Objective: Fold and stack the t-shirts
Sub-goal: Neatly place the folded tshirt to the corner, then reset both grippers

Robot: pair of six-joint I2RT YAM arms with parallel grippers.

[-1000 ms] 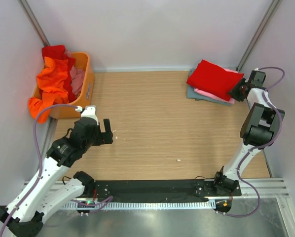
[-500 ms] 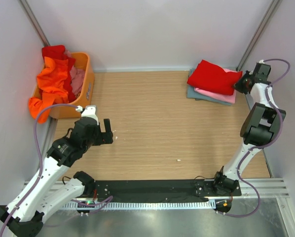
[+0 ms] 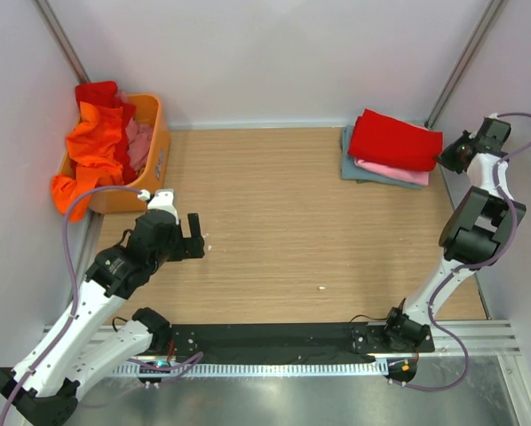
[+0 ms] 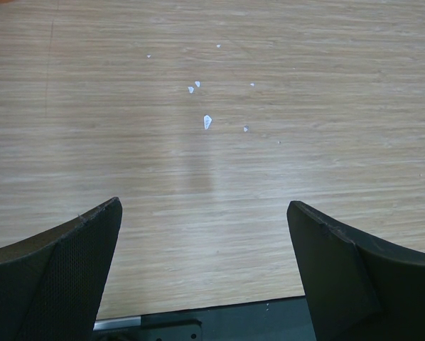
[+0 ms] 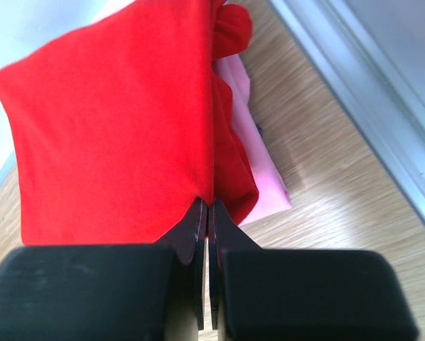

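a: where's your red t-shirt (image 3: 394, 140)?

b: on top of the pink t-shirt (image 3: 392, 170), far right corner, long axis across the table (image 3: 292, 222). your right gripper (image 5: 207, 204) sits at its right edge, pinched on the fold.

a: and the left?

b: your left gripper (image 4: 204, 207) gapes wide, empty, beside the basket (image 3: 160, 146). the right arm is far nearer.

Plain bright red t-shirt (image 5: 113, 121) showing at the tips of the black right fingers (image 5: 192, 241); pale pink t-shirt (image 5: 262, 170) edging out beside it. Light wood-grain bench (image 4: 326, 142), white flecks (image 4: 207, 121), lying ahead of the black left fingers (image 4: 56, 277).
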